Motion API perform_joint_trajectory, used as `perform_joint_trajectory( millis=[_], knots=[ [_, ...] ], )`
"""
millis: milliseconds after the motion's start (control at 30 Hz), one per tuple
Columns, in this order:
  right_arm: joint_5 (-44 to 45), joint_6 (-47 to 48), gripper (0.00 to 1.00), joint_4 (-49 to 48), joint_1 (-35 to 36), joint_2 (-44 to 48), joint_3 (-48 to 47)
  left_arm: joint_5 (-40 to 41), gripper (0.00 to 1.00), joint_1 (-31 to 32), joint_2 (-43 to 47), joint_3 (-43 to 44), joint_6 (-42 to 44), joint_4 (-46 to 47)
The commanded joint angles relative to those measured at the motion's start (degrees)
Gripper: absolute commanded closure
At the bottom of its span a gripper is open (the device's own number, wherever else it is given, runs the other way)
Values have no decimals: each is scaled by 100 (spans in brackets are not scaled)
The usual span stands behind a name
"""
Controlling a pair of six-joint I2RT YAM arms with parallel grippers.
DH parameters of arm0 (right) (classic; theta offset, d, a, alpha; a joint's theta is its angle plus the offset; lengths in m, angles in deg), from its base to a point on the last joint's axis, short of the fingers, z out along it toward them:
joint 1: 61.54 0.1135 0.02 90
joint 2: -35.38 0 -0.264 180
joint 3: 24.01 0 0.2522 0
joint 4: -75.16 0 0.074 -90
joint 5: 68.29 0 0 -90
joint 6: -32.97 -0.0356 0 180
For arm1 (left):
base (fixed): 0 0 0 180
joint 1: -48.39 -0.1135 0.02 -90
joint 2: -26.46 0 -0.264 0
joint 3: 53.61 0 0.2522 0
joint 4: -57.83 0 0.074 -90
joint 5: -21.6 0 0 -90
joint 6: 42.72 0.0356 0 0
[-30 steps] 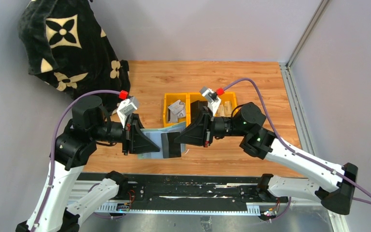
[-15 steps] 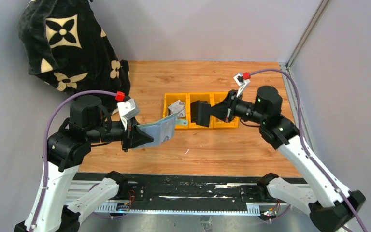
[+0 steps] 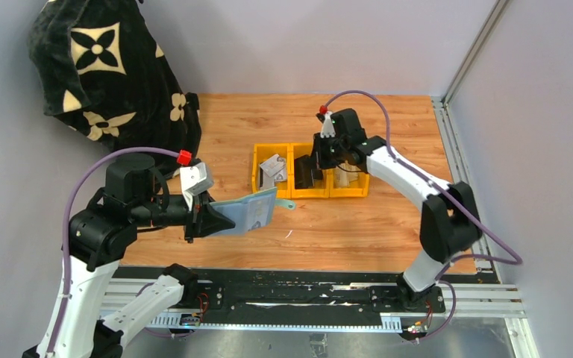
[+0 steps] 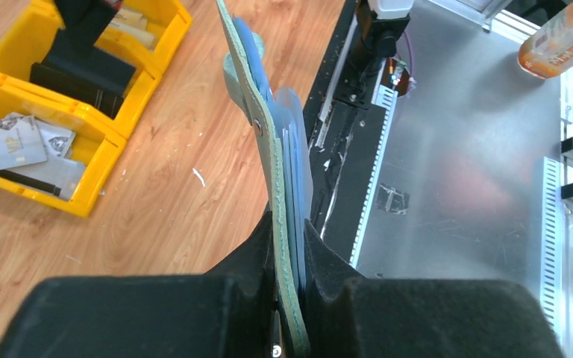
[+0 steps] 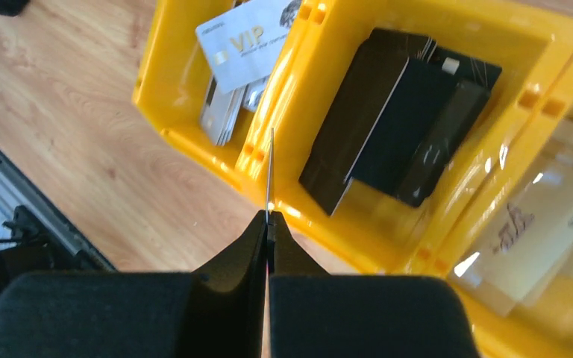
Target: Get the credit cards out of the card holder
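My left gripper (image 3: 210, 221) is shut on the sage-green card holder (image 3: 248, 212) and holds it open above the table, its tab (image 3: 286, 203) hanging at the far end. In the left wrist view the card holder (image 4: 262, 142) stands edge-on between my fingers, its blue pockets on the right. My right gripper (image 3: 310, 170) is over the middle yellow bin and is shut on a dark credit card (image 3: 303, 176). In the right wrist view that card (image 5: 269, 171) shows as a thin edge above the wall between the left and middle bins.
Three joined yellow bins (image 3: 271, 193) sit mid-table. The left one holds pale VIP cards (image 5: 250, 37), the middle one black cards (image 5: 395, 119), the right one tan cards (image 5: 545, 224). A black flower-patterned cloth (image 3: 104, 74) hangs at the back left.
My right gripper has pulled away from the card holder with a dark card and swung back over the yellow bins. My left gripper has kept the holder, drawn slightly left.
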State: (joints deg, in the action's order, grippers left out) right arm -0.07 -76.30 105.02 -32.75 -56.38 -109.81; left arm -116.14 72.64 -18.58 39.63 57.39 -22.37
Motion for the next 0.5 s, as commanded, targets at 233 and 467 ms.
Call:
perform_joint_trajectory(
  millis=[233, 467],
  knots=[
    [683, 114, 90, -234, -58, -1270, -1060, -748, 100, 36, 145, 86, 35, 25],
    [545, -19, 42, -445, -25, -253, -761, -1067, 100, 36, 40, 288, 45, 23]
  ],
)
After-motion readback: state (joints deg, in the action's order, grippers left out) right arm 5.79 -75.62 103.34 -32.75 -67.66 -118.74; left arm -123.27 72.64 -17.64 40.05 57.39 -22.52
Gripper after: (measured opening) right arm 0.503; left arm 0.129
